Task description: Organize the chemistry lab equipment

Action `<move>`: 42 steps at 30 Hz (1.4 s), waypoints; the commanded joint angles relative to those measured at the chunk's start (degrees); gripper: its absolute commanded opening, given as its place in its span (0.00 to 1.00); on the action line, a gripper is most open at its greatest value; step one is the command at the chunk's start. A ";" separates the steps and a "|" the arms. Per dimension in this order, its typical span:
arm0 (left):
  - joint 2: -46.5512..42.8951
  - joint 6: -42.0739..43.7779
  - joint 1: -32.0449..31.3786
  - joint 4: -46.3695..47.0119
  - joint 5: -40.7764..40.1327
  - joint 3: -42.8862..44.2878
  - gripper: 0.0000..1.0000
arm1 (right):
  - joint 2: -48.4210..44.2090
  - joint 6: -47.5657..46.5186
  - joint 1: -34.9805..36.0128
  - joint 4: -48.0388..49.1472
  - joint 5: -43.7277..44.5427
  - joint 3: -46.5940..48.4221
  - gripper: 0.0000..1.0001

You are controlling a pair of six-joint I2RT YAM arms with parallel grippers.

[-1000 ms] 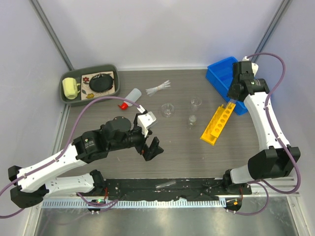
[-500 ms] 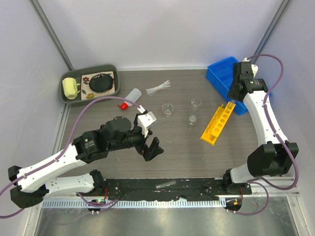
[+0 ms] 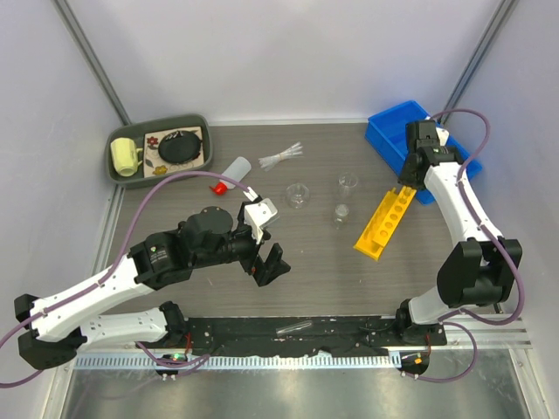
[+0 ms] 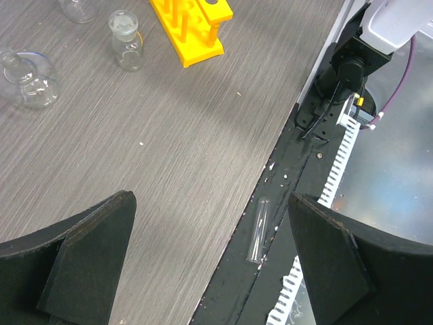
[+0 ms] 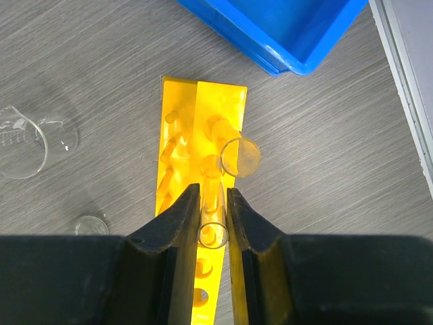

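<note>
My right gripper [image 5: 212, 193] is shut on a clear tube [image 5: 214, 211] and holds it upright over the long yellow rack [image 5: 181, 135]. A second clear tube [image 5: 240, 157] stands in a hole near the rack's far end. The rack [image 3: 385, 222] lies at the right of the table, with the right gripper [image 3: 409, 177] above its far end. My left gripper [image 3: 269, 240] is open and empty above the table's front middle. Another clear tube [image 4: 258, 230] lies on the black strip between its open fingers in the left wrist view. A glass beaker, a round flask and a small stoppered bottle [image 3: 298, 194] [image 3: 348, 182] [image 3: 341, 212] stand mid-table.
A white squeeze bottle with a red cap [image 3: 232, 171] lies on its side at the back left, with thin pipettes [image 3: 281, 157] beside it. A blue bin [image 3: 395, 138] sits behind the rack. A green tray [image 3: 196, 122] holds a yellow mug [image 3: 125, 157] and a round black object [image 3: 181, 147].
My right gripper has moved lower over the rack with the tube in it, and the rack has turned slightly. The left arm has not moved.
</note>
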 commanded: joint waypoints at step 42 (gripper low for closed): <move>21.44 -0.76 -11.41 -4.05 -12.16 3.13 0.97 | -21.87 0.30 3.07 -2.84 -3.99 -2.76 0.73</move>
